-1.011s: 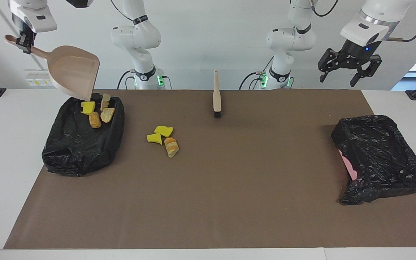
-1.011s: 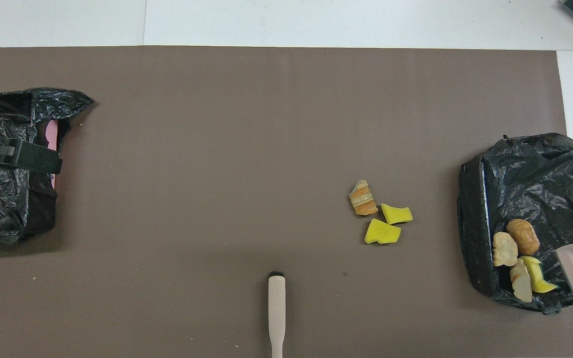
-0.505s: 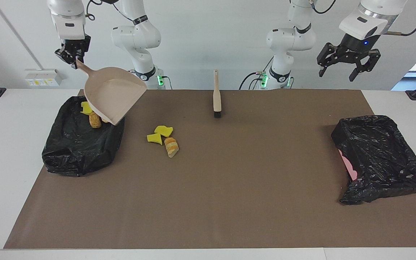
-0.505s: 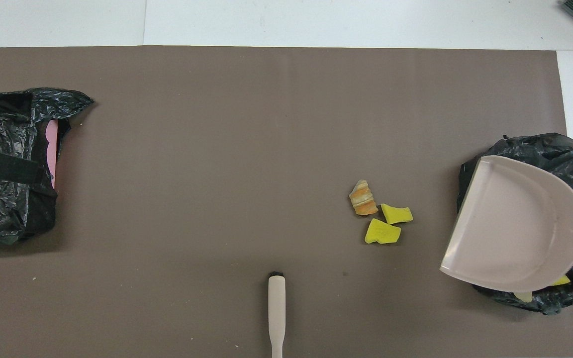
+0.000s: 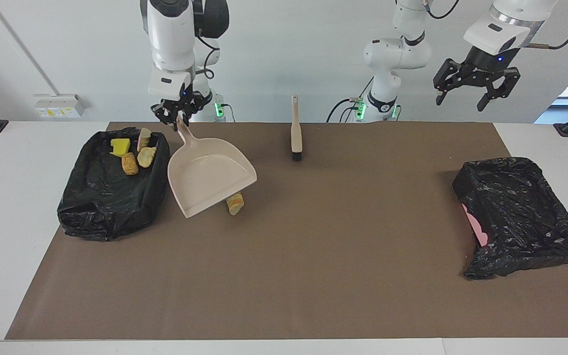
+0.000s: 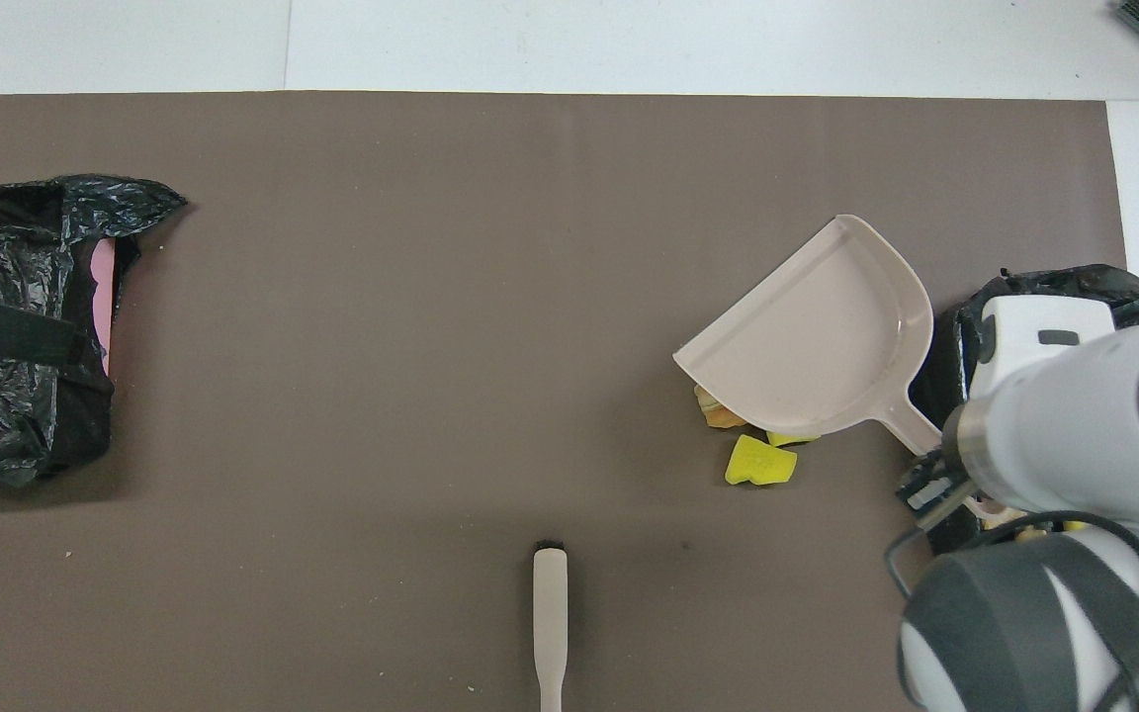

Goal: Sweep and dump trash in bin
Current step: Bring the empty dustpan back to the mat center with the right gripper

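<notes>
While clamped on the handle of the beige plastic dustpan (image 5: pixel 208 180), the right gripper (image 5: pixel 175 112) hangs over the brown mat, the pan sloping down from it over the loose trash (image 6: pixel 760 461): yellow sponge chunks and a striped roll (image 5: pixel 234 202) part-hidden under the pan. Just beside this gripper sits the black-bagged bin (image 5: pixel 111 190) with four more pieces (image 5: pixel 131 153) inside. Left gripper (image 5: pixel 476 88) waits with fingers spread wide, holding nothing, above a second black-bagged bin (image 5: pixel 520 217). Beige-handled brush (image 5: pixel 296 129) lies on the desk (image 5: pixel 13 197) between the arms.
</notes>
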Controlling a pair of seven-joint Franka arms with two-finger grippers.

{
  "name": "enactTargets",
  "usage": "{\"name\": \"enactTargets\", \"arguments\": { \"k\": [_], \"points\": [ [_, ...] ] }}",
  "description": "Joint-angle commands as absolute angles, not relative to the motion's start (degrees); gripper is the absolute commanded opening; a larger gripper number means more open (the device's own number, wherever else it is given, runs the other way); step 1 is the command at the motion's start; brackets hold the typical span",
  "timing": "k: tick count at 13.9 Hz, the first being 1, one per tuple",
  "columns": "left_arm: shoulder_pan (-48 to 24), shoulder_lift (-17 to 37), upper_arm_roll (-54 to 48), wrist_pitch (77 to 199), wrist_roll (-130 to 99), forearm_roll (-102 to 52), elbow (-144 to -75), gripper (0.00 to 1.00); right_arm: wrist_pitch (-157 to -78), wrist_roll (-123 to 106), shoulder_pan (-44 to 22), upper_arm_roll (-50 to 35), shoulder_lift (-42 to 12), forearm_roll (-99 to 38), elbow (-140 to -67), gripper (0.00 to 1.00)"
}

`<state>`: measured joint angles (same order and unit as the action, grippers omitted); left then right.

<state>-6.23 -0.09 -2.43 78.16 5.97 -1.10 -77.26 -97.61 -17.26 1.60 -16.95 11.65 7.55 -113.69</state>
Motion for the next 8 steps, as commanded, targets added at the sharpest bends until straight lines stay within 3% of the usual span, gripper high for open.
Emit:
{"name": "enactTargets", "arguments": {
  "k": [1, 8],
  "points": [
    [-5.36, -1.49, -2.90, 77.96, 6.42, -1.14, -78.84, 1.00, -102.11, -4.35, 1.76, -20.73, 6.00, 6.68, -111.36, 0.00],
    [-5.27, -1.49, -2.90, 77.96, 6.42, -1.14, -78.84, 1.00, -105.29, 31.07, -12.29, -21.09, -17.01, 10.80, -94.26, 0.00]
  ]
}}
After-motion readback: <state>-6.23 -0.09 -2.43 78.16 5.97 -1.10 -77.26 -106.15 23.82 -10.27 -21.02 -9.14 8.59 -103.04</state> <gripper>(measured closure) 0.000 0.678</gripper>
